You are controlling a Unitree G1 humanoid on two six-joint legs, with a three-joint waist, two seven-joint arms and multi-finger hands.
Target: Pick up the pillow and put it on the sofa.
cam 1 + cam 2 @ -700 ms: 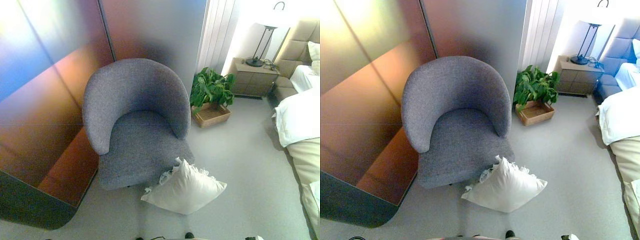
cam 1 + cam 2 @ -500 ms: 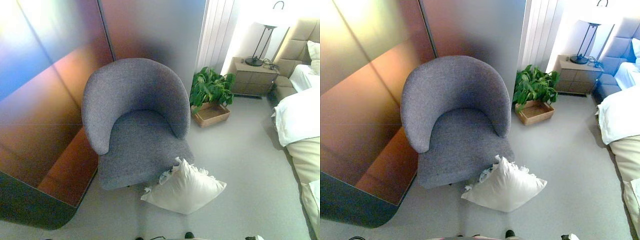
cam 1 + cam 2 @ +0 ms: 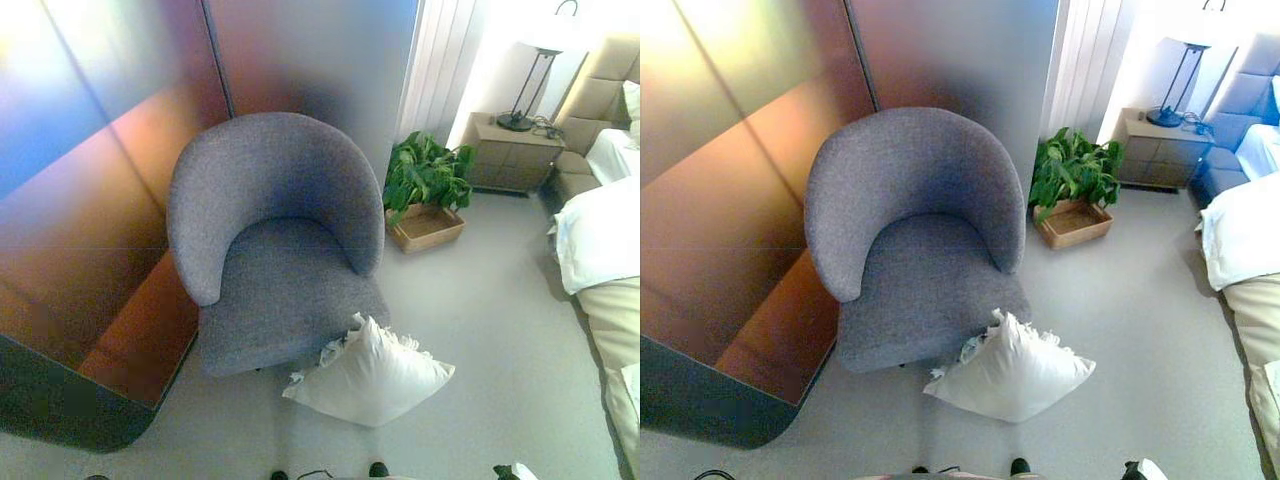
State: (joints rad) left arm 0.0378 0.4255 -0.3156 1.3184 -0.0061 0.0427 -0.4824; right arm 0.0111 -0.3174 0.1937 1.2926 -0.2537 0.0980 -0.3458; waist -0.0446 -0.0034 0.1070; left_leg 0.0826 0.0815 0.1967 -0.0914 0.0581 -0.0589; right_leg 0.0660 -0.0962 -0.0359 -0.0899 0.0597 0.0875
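Observation:
A white pillow (image 3: 370, 376) with a frilled edge lies on the grey floor, leaning against the front right corner of a grey round-backed armchair (image 3: 270, 240), the sofa of the task. The armchair's seat (image 3: 920, 275) holds nothing. A small dark and white part of my right hand (image 3: 1140, 470) shows at the bottom edge, right of the pillow and apart from it. My left hand shows in no view.
A glossy wall panel (image 3: 90, 200) stands close to the armchair's left. A potted plant in a wooden box (image 3: 425, 195) stands behind the armchair on the right. A nightstand with a lamp (image 3: 512, 150) and a bed (image 3: 605, 260) fill the right side.
The whole picture has shifted slightly, so the camera moved. The pillow and armchair have not moved.

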